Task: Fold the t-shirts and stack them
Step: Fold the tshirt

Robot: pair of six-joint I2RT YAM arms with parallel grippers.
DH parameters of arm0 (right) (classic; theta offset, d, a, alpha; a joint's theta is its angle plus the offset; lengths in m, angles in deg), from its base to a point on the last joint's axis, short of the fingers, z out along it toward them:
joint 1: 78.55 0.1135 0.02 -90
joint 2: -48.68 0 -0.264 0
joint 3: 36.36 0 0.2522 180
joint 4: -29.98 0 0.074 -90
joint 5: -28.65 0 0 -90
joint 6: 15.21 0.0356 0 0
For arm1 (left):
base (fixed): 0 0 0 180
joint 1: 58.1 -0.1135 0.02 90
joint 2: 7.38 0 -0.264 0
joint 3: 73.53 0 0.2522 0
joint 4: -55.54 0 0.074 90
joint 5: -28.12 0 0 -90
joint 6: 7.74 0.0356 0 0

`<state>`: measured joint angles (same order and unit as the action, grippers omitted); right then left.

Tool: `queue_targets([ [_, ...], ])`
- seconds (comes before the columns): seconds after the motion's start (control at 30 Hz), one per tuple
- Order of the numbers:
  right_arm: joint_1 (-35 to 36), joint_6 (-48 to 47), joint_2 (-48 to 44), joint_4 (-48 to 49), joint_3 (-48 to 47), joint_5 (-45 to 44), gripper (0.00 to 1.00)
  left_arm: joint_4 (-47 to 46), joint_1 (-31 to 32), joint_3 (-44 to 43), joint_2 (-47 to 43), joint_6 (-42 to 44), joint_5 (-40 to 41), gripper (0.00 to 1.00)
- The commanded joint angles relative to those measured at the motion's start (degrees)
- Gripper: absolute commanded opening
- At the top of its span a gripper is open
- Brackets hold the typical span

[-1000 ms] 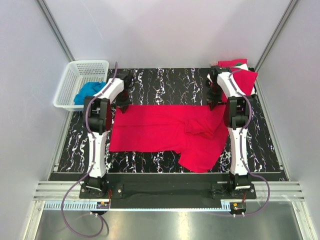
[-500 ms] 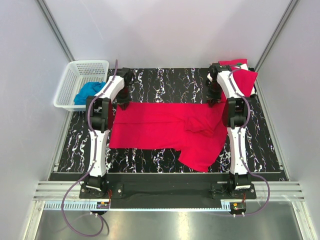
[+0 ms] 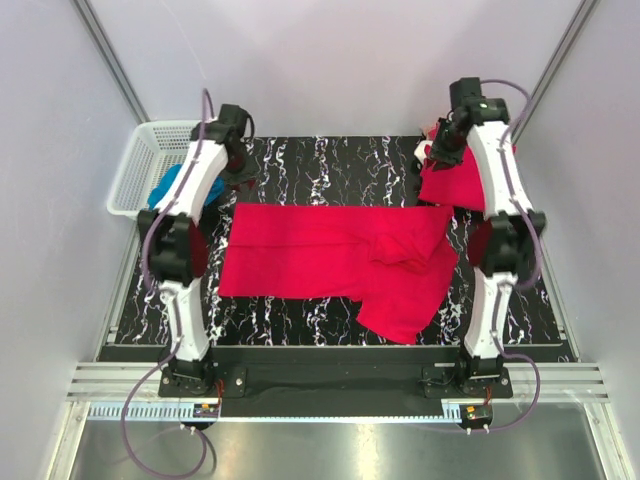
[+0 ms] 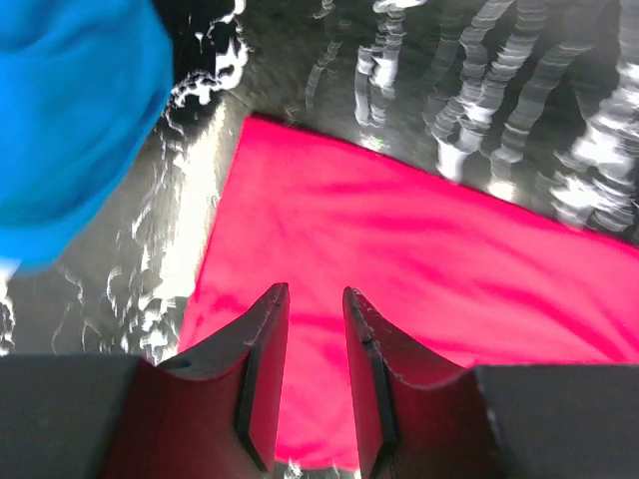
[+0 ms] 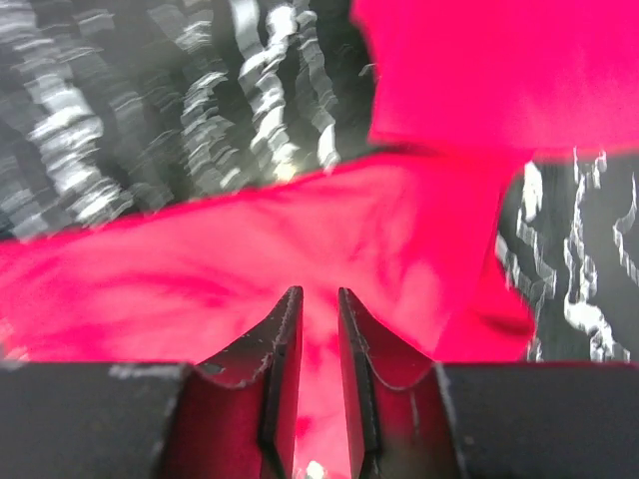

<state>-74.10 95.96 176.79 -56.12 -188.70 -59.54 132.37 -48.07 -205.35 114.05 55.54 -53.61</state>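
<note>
One red t-shirt (image 3: 330, 255) lies spread across the black marbled mat, its right part bunched and hanging toward the front. More red t-shirts (image 3: 455, 182) sit piled at the back right corner. My left gripper (image 3: 242, 172) hovers above the shirt's far left corner, open, nothing between its fingers (image 4: 262, 339). The red t-shirt (image 4: 419, 249) lies below it. My right gripper (image 3: 441, 150) hangs over the far right corner by the pile, open and empty too. In the right wrist view the red t-shirt (image 5: 220, 269) fills the ground under the right gripper (image 5: 319, 304), with the pile (image 5: 499, 70) beyond.
A white plastic basket (image 3: 135, 165) stands at the back left, on the mat, holding a blue cloth (image 3: 168, 185). That blue cloth (image 4: 70, 120) shows at the upper left of the left wrist view. Grey walls close in both sides and the back.
Both grippers opened and let go of the shirt's far edge, then rose and drew back toward the rear. The shirt stays flat on the mat.
</note>
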Motion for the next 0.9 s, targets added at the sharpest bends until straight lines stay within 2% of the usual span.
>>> queue_targets([
  [0.0,0.6,1.9,-23.1,0.2,20.2,5.5,0.27,-1.9,0.5,10.6,-15.1,1.0,-3.5,0.34],
  [0.03,1.3,2.3,-27.5,2.4,27.5,6.2,0.27,-3.1,1.7,18.9,-21.3,1.0,-2.4,0.34],
  [0.07,1.6,4.4,-32.2,8.7,35.3,7.9,0.28,-3.9,2.0,23.5,-24.5,0.7,-1.4,0.36],
  [0.1,1.7,4.6,-40.5,11.1,48.7,13.6,0.3,-4.6,2.2,28.0,-27.8,0.0,-1.5,0.37],
  [0.13,2.1,5.1,-44.1,12.4,54.0,14.5,0.3,-5.5,2.3,36.1,-34.1,-1.5,-2.0,0.38],
  [0.2,2.8,7.0,-54.2,12.0,64.4,15.8,0.3,-5.3,2.7,44.4,-40.4,-3.3,-3.1,0.38],
  [0.23,3.1,6.8,-57.3,11.8,66.9,16.5,0.31,-5.4,3.9,46.8,-46.3,-5.7,-3.2,0.4],
  [0.33,3.2,6.1,-67.0,7.7,71.7,17.4,0.32,-5.2,5.3,52.7,-55.9,-9.6,-3.2,0.41],
  [0.43,3.3,3.2,-72.6,4.7,74.9,17.8,0.33,-5.1,5.5,57.0,-62.1,-12.1,-2.1,0.42],
  [0.53,3.3,3.7,-75.4,3.6,79.4,18.9,0.33,-5.1,5.6,60.7,-65.8,-13.9,-1.8,0.42],
  [0.6,3.2,5.3,-78.9,2.8,82.1,21.1,0.33,-5.0,5.8,62.8,-68.5,-15.1,-4.5,0.43],
  [0.73,3.3,11.2,-89.0,4.4,88.2,22.5,0.39,-5.1,5.9,67.1,-75.0,-18.4,-6.1,0.45],
  [0.87,3.3,13.5,-91.2,4.0,91.9,21.9,0.39,-5.1,6.0,72.3,-79.1,-20.4,-6.7,0.47],
])
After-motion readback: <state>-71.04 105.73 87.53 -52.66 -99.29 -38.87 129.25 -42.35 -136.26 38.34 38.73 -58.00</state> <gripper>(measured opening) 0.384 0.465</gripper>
